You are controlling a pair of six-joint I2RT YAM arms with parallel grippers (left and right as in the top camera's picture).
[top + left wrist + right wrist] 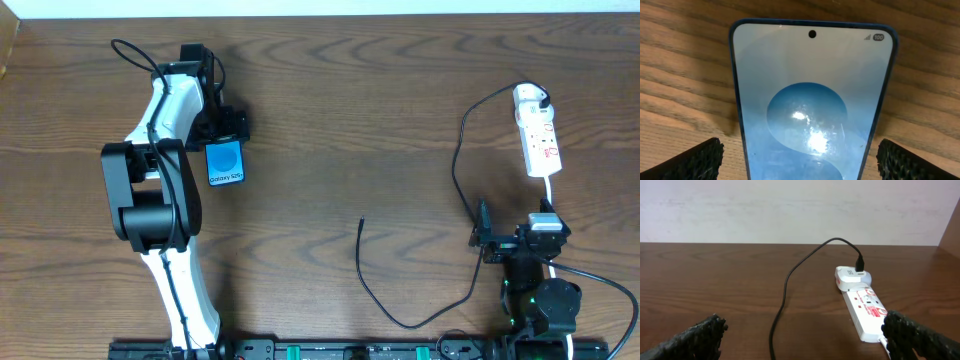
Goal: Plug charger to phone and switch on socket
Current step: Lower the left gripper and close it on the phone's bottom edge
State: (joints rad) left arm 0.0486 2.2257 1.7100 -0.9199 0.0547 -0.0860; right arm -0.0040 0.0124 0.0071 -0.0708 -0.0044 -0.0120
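Left gripper [809, 162] spread wide, pads [700, 160] straddling phone [226, 163], not gripping. Right gripper [807, 340] open, empty, near socket [540, 140]. Charger [361, 228] tip mid-table, well apart from phone. Advice: centre pads on phone's long edges, close gently, leave port end clear.

The phone [226, 163] lies flat on the table [350, 100] in the upper left of the overhead view, just below the left gripper [227, 138]. In the left wrist view it sits between the two fingers [695, 162], apart from both. The socket [538, 135] lies at the upper right, lengthwise up the frame, well apart from the phone. The charger [455, 170] has its plug [530, 98] seated on the socket's top end. Its cable loops left and runs down past the right gripper [515, 228], which stands just below the socket. It then curves through the lower centre and ends with its tip [361, 222] near mid-frame, between phone and socket.
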